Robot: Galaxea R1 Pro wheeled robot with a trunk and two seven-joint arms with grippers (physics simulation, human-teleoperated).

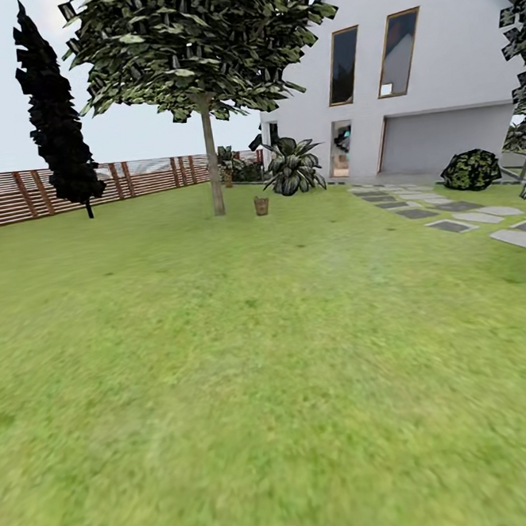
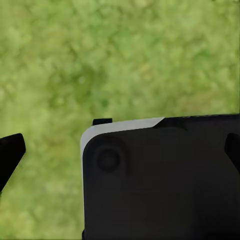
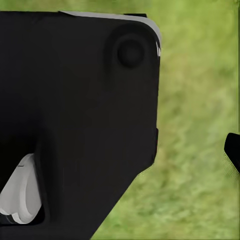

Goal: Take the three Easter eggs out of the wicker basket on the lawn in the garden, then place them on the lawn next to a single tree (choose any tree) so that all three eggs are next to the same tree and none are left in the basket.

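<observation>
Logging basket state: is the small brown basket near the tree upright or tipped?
Upright: the basket stands on the lawn beside the tree. Contents cannot be told.

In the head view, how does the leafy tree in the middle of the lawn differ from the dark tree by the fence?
The leafy tree has a broad, spreading green canopy on a bare, thin grey-brown trunk; the dark cypress is narrow and pointed, with nearly black foliage down most of its height. The leafy tree stands out on the open lawn, with a small brown object near its base; the cypress stands right in front of the wooden fence. Both stand upright on grass.
</observation>
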